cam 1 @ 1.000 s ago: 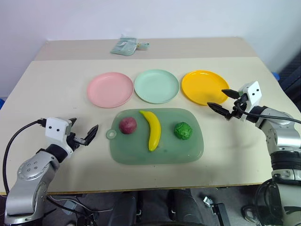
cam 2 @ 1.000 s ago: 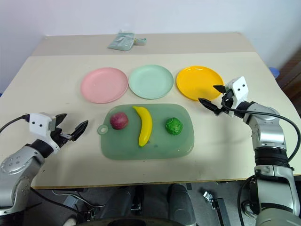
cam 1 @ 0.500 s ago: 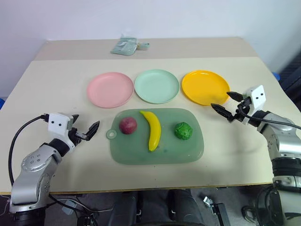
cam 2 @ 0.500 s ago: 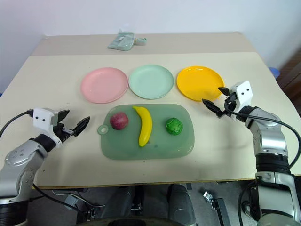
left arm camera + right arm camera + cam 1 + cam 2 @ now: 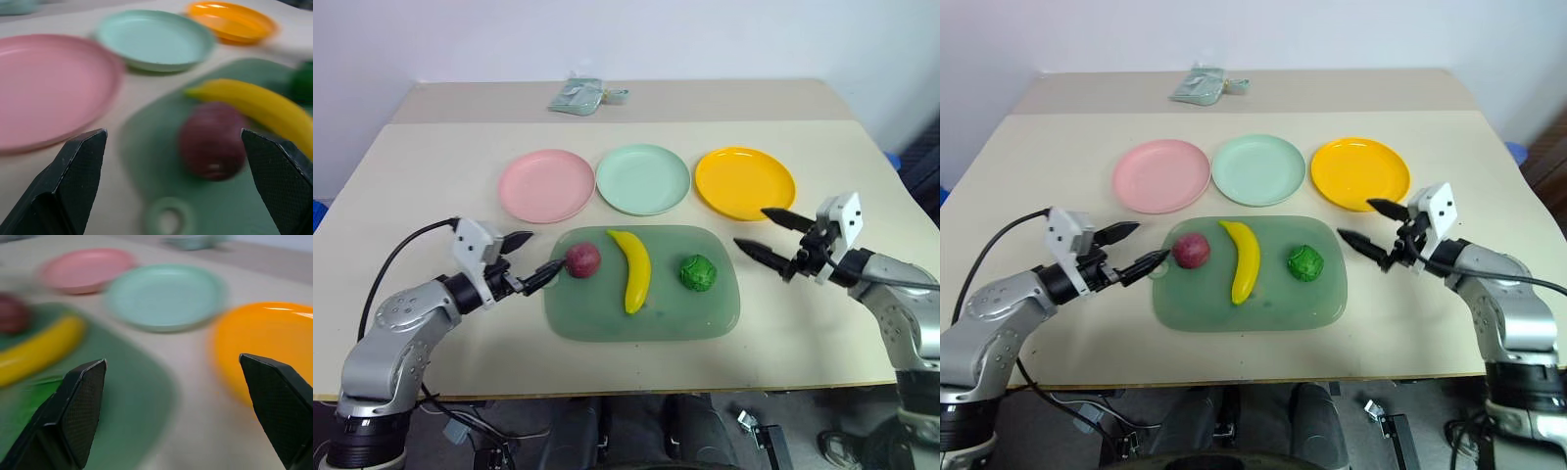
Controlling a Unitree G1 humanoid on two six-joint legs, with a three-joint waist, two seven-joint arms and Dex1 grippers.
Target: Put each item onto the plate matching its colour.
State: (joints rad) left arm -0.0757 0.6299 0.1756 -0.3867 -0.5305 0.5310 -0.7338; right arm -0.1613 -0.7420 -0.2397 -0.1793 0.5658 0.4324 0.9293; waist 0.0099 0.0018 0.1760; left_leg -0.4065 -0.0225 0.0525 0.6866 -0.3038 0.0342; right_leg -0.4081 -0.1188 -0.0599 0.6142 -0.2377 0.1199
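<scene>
We note both wide-open, empty end effectors have closed in: left end effector [image 5: 530,258] nears the red fruit [image 5: 582,259] on the board [image 5: 705,318]; right end effector [image 5: 766,232] approaches the green vegetable [image 5: 697,272]. Grasping appears imminent.

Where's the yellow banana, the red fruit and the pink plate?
Curved yellow toy banana [image 5: 635,274], left eye view, middle of its body.
Dark red round toy fruit [image 5: 582,259], left eye view, centre of its top.
Pink round plastic plate [image 5: 546,185], left eye view, bare middle.

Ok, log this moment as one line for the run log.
plates bare | red fruit, banana, green vegetable on board | left gripper open by fruit | right gripper open
</scene>
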